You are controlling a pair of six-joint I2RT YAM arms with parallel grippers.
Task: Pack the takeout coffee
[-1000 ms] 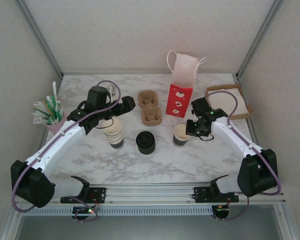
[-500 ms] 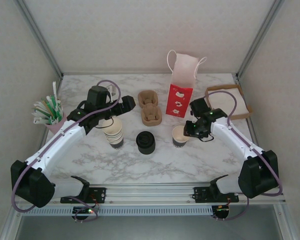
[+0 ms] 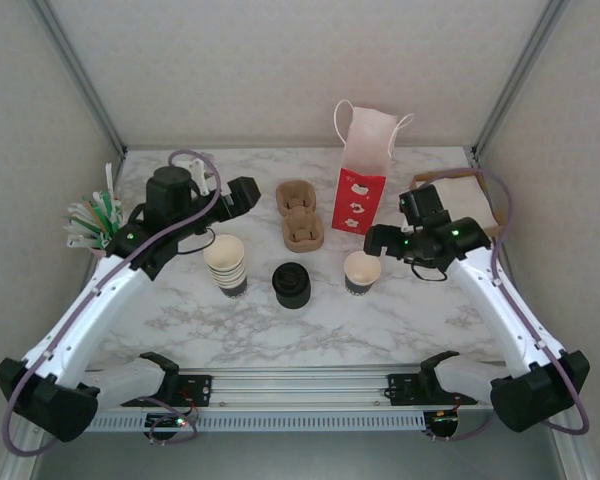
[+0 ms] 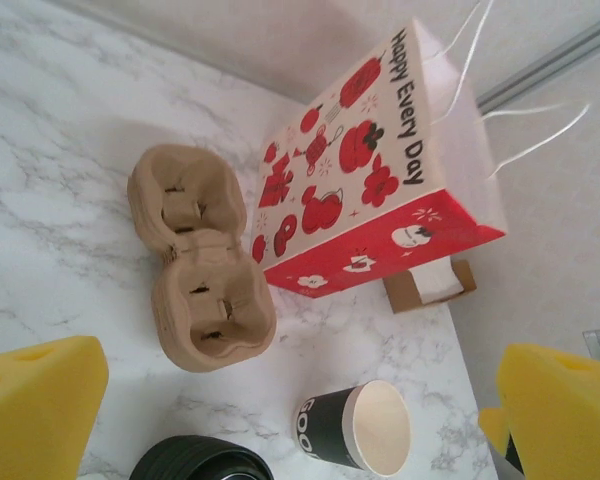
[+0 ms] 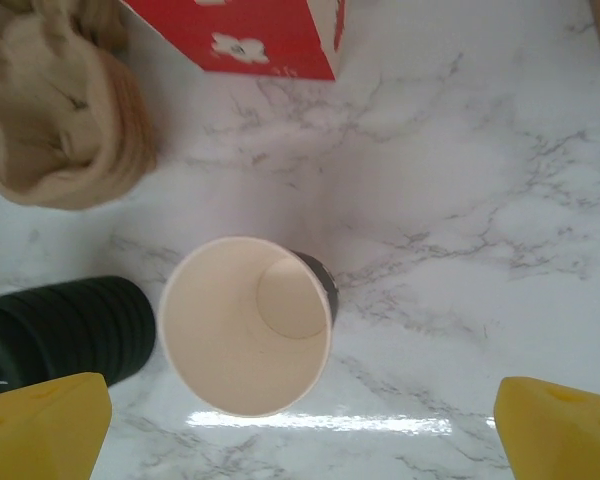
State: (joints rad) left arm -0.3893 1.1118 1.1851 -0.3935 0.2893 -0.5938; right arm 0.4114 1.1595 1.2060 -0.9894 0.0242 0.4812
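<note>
The takeout coffee cup (image 3: 361,271), small and dark-sided, stands upright on the marble with its cream inside showing through an open top (image 5: 245,325). It appears low in the left wrist view (image 4: 358,428). My right gripper (image 3: 380,245) hovers just above and behind the cup, open, its yellow pads (image 5: 560,430) wide apart and clear of the rim. My left gripper (image 3: 238,200) is raised at the back left, open, with nothing between its pads (image 4: 35,410). A stack of black lids (image 3: 292,285) stands left of the cup.
A stack of cream-rimmed cups (image 3: 226,264) stands left of the lids. A brown pulp cup carrier (image 3: 300,215) and a red-and-white paper bag (image 3: 362,170) stand behind. A pink holder of straws (image 3: 98,222) is far left, and a cardboard tray (image 3: 458,202) far right.
My right gripper has opened, let go of the single cup and drawn up. The left arm has lifted back and left, away from the cup stack.
</note>
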